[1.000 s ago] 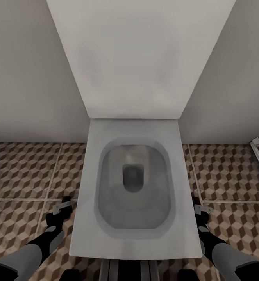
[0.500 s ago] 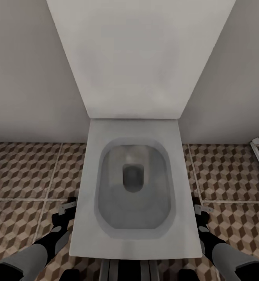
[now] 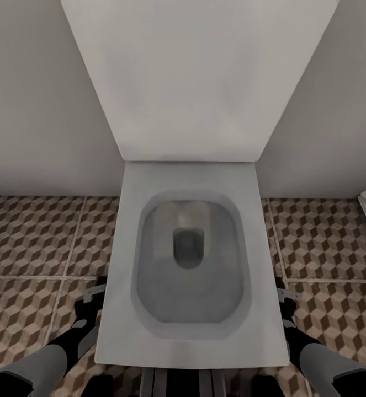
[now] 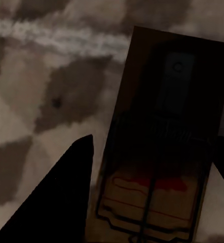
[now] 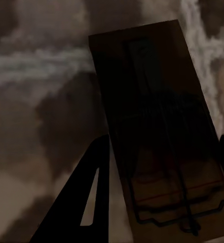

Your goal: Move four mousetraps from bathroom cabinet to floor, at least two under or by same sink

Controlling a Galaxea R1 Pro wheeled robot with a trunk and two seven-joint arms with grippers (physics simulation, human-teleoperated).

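Now your head cam sits slightly closer to the toilet (image 3: pixel 188 264) vs. 0.5 s ago; both arms keep their places beside the bowl. Left gripper (image 3: pixel 94 291) and right gripper (image 3: pixel 286 294) each hang low over the bathroom floor (image 3: pixel 33 237). Each pinches a mousetrap betw. its fingers: left trap (image 4: pixel 165 147), right trap (image 5: pixel 160 131). Both are flat tan plates w/ dark spring wire and a red mark, held above the cube-pattern tiles.

Cube-pattern bathroom floor (image 3: pixel 33 237), brown/beige tiles, pale grout lines. White toilet (image 3: pixel 188 264) sits on it, back against wall. Wrist views show mousetraps (image 4: pixel 162 152) (image 5: pixel 162 136) over same tiles; can't tell if resting on them.
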